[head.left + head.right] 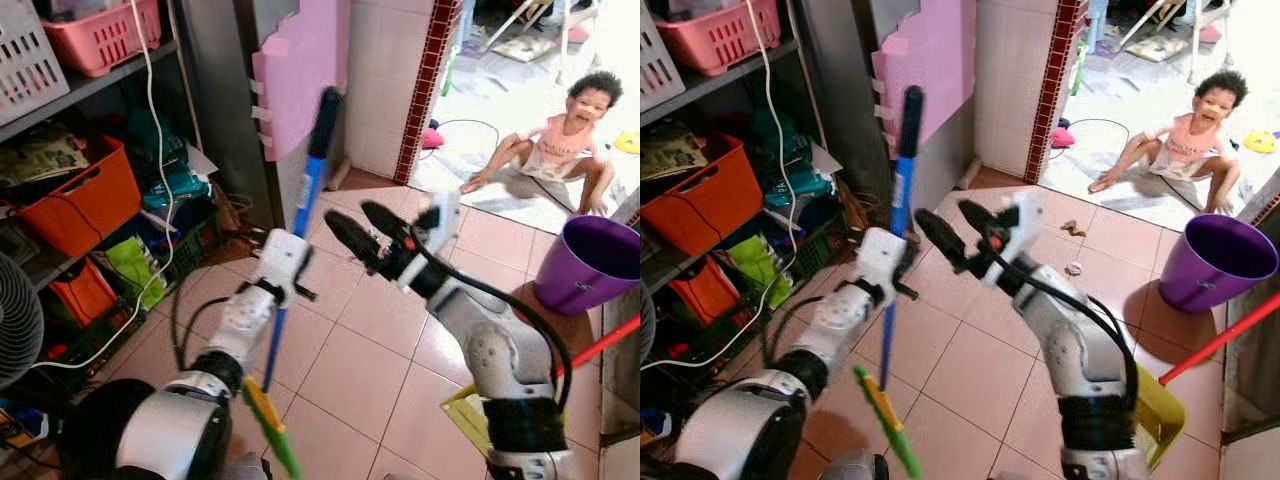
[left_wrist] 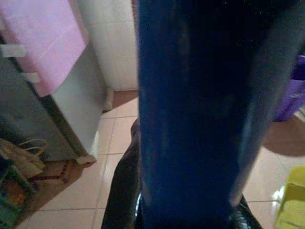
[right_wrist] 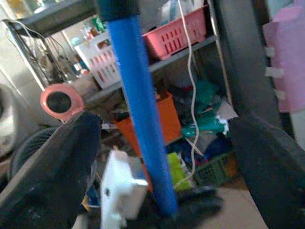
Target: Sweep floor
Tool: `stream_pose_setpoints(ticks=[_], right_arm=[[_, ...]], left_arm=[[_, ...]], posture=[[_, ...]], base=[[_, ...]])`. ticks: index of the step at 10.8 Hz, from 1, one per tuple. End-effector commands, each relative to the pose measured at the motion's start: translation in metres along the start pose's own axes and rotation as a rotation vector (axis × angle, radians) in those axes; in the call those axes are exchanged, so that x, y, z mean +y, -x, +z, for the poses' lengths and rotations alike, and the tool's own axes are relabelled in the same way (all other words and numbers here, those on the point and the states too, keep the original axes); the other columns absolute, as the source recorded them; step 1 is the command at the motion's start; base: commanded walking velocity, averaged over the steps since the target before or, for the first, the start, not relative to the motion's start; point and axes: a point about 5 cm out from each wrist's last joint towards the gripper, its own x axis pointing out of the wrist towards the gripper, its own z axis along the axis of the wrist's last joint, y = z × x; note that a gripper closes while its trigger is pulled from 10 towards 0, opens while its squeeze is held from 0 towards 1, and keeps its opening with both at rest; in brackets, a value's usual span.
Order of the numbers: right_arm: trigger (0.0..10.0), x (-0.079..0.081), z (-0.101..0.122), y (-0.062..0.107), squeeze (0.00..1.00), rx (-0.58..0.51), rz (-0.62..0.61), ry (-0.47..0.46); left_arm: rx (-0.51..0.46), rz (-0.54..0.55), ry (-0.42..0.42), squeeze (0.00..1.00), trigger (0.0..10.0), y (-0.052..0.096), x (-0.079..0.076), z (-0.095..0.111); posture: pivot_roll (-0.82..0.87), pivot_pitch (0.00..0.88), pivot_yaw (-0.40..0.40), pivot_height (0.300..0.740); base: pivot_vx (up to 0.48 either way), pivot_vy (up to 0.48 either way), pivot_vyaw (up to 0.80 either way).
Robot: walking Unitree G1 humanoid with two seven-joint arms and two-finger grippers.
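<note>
A broom with a long blue handle [image 1: 310,180] stands upright in front of me, its green and yellow lower part [image 1: 268,425] near the tiled floor. My left gripper [image 1: 288,262] is shut on the handle about halfway up. In the left wrist view the blue handle [image 2: 200,105] sits close between the black fingers [image 2: 121,191]. My right gripper [image 1: 366,228] is raised just to the right of the handle and is open. In the right wrist view the handle [image 3: 143,119] stands between its two spread fingers [image 3: 52,167], not touched.
A person [image 1: 562,140] sits on the floor at the far right. A purple bucket [image 1: 590,262] and a yellow dustpan [image 1: 1160,410] with a red handle stand to the right. Crowded shelves with an orange bin [image 1: 80,200] line the left. Small debris [image 1: 1072,228] lies ahead.
</note>
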Motion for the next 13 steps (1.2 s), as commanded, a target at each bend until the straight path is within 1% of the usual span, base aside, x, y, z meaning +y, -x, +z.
stream_pose_setpoints(ticks=[1,4,6,7,8,9,10,11,12,13], right_arm=[[10.0,0.002,0.003,-0.007,1.0,0.005,0.029,0.012],[10.0,0.011,-0.001,-0.023,1.0,0.01,0.076,-0.001],[10.0,0.006,-0.002,-0.028,1.0,0.013,0.067,0.013],[10.0,0.001,-0.003,-0.033,0.98,0.012,0.046,0.022],[10.0,0.0,-0.003,-0.038,0.25,0.009,0.043,0.033],[10.0,-0.001,-0.002,-0.042,0.0,0.007,0.04,0.042],[10.0,-0.006,0.001,-0.046,0.0,-0.002,0.026,0.068],[8.2,-0.011,0.006,-0.049,0.0,-0.024,0.009,0.073],[0.0,-0.012,0.011,-0.051,0.0,-0.043,0.027,0.066],[0.0,-0.011,0.013,-0.051,0.0,-0.043,0.043,0.075]], left_arm=[[-0.033,-0.033,-0.042,0.0,0.0,-0.004,-0.004,0.009],[-0.046,-0.072,-0.038,0.0,0.0,-0.008,-0.018,0.011],[-0.06,-0.083,-0.039,0.0,0.0,-0.009,-0.021,0.014],[-0.064,-0.091,-0.037,0.0,0.0,-0.01,-0.023,0.015],[-0.066,-0.094,-0.035,0.0,0.0,-0.01,-0.025,0.015],[-0.069,-0.096,-0.032,0.0,0.0,-0.011,-0.026,0.016],[-0.073,-0.097,-0.029,0.0,0.0,-0.011,-0.026,0.017],[-0.073,-0.098,-0.03,0.0,0.0,-0.011,-0.027,0.016],[-0.072,-0.096,-0.029,0.0,0.0,-0.011,-0.026,0.016],[-0.068,-0.09,-0.028,0.0,0.0,-0.011,-0.025,0.016]], posture=[[-0.13,0.0,0.057,0.74],[-0.12,0.0,0.056,0.74],[-0.12,0.0,0.055,0.74],[-0.12,0.0,0.054,0.74],[-0.12,0.0,0.054,0.74],[-0.12,0.0,0.052,0.74],[-0.11,0.0,0.051,0.74],[-0.11,0.0,0.049,0.74],[-0.11,0.0,0.048,0.74],[-0.11,0.0,0.046,0.74]], base=[[0.0,0.0,0.0],[0.0,0.0,0.0],[0.0,0.0,0.0],[0.0,0.0,0.0],[0.0,0.0,0.0],[0.0,0.0,0.0],[0.0,0.0,0.0],[0.0,0.0,0.0],[0.0,0.0,0.0],[0.0,0.0,0.0]])
